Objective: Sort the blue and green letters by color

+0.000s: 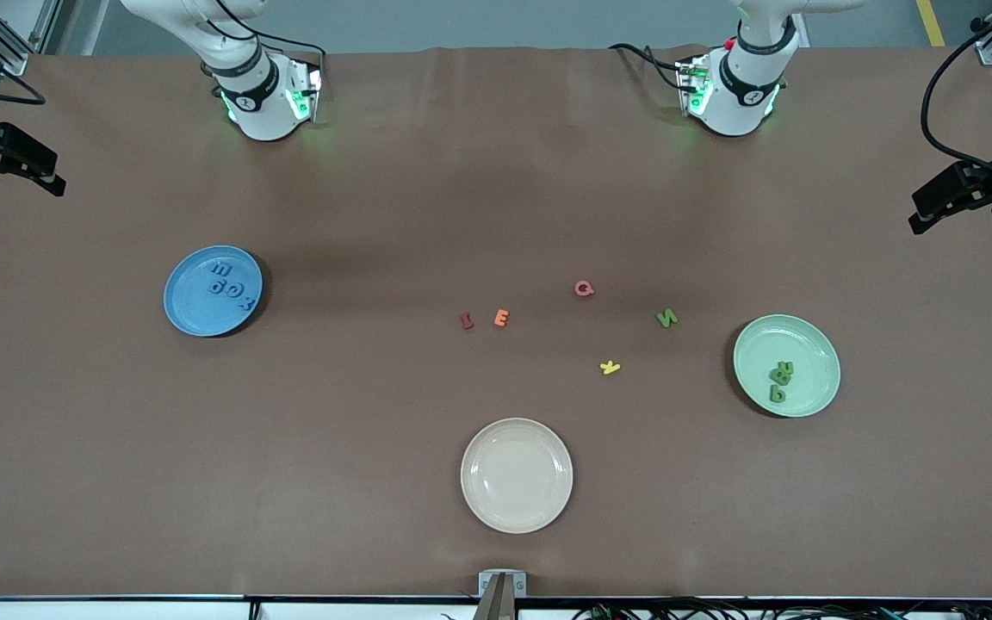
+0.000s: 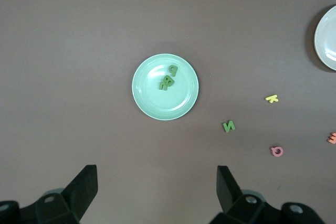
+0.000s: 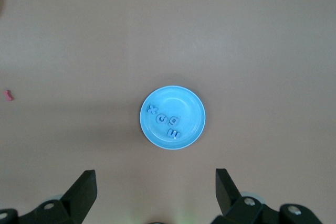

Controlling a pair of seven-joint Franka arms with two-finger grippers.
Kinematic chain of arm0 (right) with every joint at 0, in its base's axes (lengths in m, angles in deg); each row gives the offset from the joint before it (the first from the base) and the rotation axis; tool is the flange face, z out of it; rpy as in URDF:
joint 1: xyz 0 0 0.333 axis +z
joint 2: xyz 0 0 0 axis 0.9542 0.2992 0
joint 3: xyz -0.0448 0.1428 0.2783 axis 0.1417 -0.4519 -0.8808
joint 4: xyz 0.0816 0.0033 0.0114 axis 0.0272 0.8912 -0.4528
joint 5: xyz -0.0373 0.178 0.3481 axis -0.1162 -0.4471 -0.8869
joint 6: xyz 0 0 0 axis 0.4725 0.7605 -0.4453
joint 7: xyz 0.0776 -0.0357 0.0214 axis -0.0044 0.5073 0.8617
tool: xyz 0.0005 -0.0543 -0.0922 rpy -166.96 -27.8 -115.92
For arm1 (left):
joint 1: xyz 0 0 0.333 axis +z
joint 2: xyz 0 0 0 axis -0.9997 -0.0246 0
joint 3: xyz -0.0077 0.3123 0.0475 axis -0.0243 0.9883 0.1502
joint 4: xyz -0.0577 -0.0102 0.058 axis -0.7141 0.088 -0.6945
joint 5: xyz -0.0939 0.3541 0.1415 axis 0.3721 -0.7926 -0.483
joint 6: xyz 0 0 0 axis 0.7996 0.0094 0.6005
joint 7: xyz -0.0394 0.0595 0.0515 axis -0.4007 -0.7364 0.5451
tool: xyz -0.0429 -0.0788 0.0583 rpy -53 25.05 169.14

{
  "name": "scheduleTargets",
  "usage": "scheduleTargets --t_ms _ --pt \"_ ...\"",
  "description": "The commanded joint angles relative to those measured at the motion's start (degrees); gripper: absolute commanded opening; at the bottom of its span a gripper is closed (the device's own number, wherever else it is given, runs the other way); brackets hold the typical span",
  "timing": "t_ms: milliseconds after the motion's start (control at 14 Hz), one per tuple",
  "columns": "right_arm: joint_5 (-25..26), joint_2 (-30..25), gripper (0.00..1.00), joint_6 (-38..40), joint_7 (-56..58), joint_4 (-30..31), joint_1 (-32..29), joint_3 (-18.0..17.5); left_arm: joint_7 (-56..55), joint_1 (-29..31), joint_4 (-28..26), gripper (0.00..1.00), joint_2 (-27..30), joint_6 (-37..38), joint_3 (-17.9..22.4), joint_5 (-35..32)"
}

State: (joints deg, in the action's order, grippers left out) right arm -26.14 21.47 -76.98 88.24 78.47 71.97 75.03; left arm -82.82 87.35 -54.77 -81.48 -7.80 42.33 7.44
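Several blue letters (image 1: 229, 287) lie on the blue plate (image 1: 190, 312) toward the right arm's end; in the right wrist view they (image 3: 168, 119) sit on that plate (image 3: 190, 109). A small heap of green letters (image 1: 780, 379) rests on the green plate (image 1: 813, 349), which the left wrist view shows too (image 2: 152, 98). One green N (image 1: 666, 319) (image 2: 229, 126) lies on the table beside the green plate. My left gripper (image 2: 157, 174) hangs open and empty high over bare table. My right gripper (image 3: 155, 176) does the same. Both grippers show in the front view.
A red letter (image 1: 467, 321), an orange E (image 1: 502, 318), a pink letter (image 1: 583, 288) and a yellow letter (image 1: 610, 368) lie mid-table. A white plate (image 1: 517, 508) sits nearer the front camera. My grippers hang at both table ends.
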Motion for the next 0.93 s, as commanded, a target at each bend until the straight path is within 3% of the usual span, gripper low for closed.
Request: scheduleTargets --t_ms 0,859 --pt "-1.0 3.9 1.0 4.8 -0.2 -5.6 -1.1 -0.7 1.2 -0.8 -1.2 1.0 1.6 0.0 0.4 1.0" --pt "-2.3 2.6 1.0 1.1 0.2 -2.3 -1.1 -0.7 1.2 -0.9 -1.5 1.0 1.8 2.4 -0.6 1.1"
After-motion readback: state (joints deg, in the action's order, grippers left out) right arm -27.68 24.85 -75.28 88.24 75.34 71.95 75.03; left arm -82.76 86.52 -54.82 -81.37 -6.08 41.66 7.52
